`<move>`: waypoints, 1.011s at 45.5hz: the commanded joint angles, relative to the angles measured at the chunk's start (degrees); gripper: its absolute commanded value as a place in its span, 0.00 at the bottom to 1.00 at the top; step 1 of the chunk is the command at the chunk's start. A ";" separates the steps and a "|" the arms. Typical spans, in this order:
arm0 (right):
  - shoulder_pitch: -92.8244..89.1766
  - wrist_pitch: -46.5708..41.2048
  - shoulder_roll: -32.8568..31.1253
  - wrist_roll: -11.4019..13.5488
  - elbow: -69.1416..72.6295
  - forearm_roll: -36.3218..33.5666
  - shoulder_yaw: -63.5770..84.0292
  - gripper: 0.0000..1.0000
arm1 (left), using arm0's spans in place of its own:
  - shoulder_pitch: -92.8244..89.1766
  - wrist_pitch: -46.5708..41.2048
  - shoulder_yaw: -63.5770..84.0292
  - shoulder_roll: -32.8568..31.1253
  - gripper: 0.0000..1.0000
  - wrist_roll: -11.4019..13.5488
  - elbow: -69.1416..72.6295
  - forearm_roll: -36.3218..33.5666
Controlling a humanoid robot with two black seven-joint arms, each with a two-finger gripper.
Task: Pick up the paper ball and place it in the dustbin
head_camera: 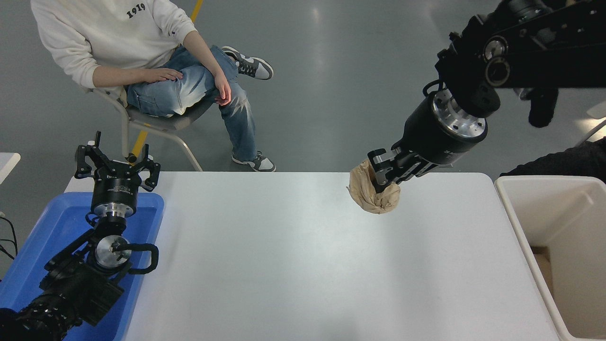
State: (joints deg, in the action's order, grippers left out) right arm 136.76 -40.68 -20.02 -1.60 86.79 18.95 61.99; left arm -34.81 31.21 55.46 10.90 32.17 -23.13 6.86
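Nearest you, at the lower left, the left gripper (116, 166) sits parked over the shallow blue tray (61, 215), its jaws spread and holding nothing, well out of the way so the working arm has the whole desk (265, 265) to itself. At the lower right edge you have the dustbin (518, 222), standing just beside the desk's right end with its open mouth facing up, which looks like a sensible spot: you only need to swing the load sideways over the rim and let go. Further out, your right gripper (384, 176) hangs above the desk's far edge with its jaws pinching the paper ball (371, 192), the wad gripped near its top so most of it dangles below the fingertips, clear of the surface. I judge the pick as done and the carry as under way; the ball is lifted but well apart from the bin, so the drop is not yet due. Beyond the desk, a person (142, 61) sits on a chair at the far left, hands resting on the legs, away from both arms
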 commanded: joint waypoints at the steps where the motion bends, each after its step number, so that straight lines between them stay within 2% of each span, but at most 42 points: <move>1: 0.09 -0.36 -13.53 0.28 -3.90 16.00 8.40 0.00 | 0.00 -0.01 0.00 0.00 0.99 0.00 -0.07 0.00; 5: -4.04 -0.36 -21.71 -0.25 -10.13 24.27 8.23 0.00 | 0.00 -0.01 0.00 0.00 0.99 0.00 0.02 0.00; 9: -8.87 0.07 -28.31 -0.95 -16.20 29.46 7.70 0.00 | 0.00 -0.01 0.00 0.00 0.99 0.00 -0.07 0.00; 15: -18.35 6.74 -33.94 -1.47 -22.18 31.05 4.19 0.00 | -0.09 -0.01 0.00 0.00 0.99 0.00 0.02 0.00; 18: -24.68 13.24 -34.39 -2.96 -25.69 30.97 2.17 0.00 | 0.00 -0.01 0.00 0.00 0.99 0.00 0.02 0.00; 21: -31.88 19.48 -34.30 -4.20 -29.65 30.62 0.24 0.00 | 0.00 -0.01 0.00 0.00 0.99 0.00 -0.07 0.00; 24: -39.27 24.05 -33.95 -4.38 -32.64 29.57 -2.83 0.00 | 0.00 -0.01 0.00 0.00 0.99 0.00 0.02 0.00; 32: -61.50 30.48 -31.84 -4.20 -41.07 25.70 -17.33 0.00 | -0.09 -0.01 0.00 0.00 0.99 0.00 0.02 0.00; 40: -84.09 36.37 -22.89 -4.20 -55.13 19.55 -30.17 0.00 | 0.00 -0.01 0.00 0.00 0.99 0.00 0.02 0.00; 46: -93.33 37.60 -16.81 -4.20 -62.08 12.96 -37.64 0.00 | 0.00 -0.01 0.00 0.00 0.99 0.00 0.02 0.08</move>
State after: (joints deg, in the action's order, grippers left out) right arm 66.42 -9.10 -45.65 -5.62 39.33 40.64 39.23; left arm -34.84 31.20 55.46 10.90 32.17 -23.15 6.87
